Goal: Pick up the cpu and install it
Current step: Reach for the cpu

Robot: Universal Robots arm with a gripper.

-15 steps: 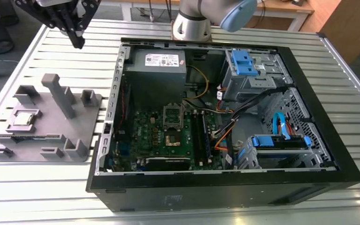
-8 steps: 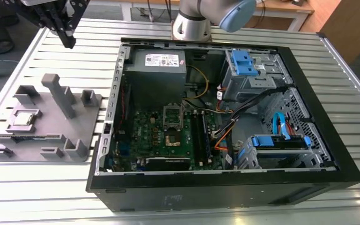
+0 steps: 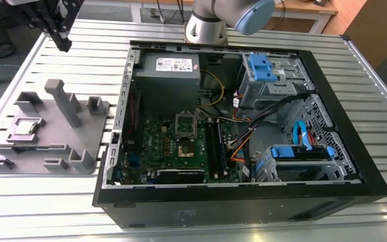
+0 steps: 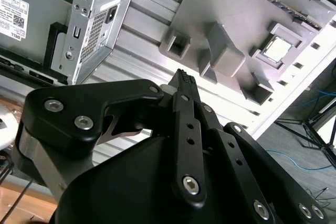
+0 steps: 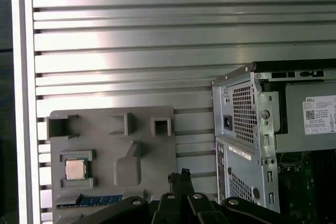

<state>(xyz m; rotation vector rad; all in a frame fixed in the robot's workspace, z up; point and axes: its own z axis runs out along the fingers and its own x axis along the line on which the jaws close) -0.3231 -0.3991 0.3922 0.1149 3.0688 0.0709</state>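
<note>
The cpu (image 3: 24, 127) is a small silver square lying flat in a framed pocket of the grey fixture plate (image 3: 89, 143), at the exterior view's left. It also shows in both wrist views, as cpu (image 4: 276, 50) and cpu (image 5: 75, 169). My gripper (image 3: 63, 44) hangs high above the slatted table beyond the plate, well clear of the chip. Its black fingers (image 4: 182, 80) come together at the tips, gripper (image 5: 179, 176) shut with nothing in it. The motherboard (image 3: 173, 146) lies in the open computer case (image 3: 241, 201), with its silver-framed socket (image 3: 185, 122) near the middle.
Grey posts and blocks (image 3: 62, 101) rise from the fixture plate, and a long memory stick (image 3: 30, 147) lies along its near side. Inside the case are a power supply (image 3: 170, 65), blue drive bays (image 3: 267, 68) and loose cables (image 3: 247, 131). The slatted metal table (image 3: 46, 212) surrounds everything.
</note>
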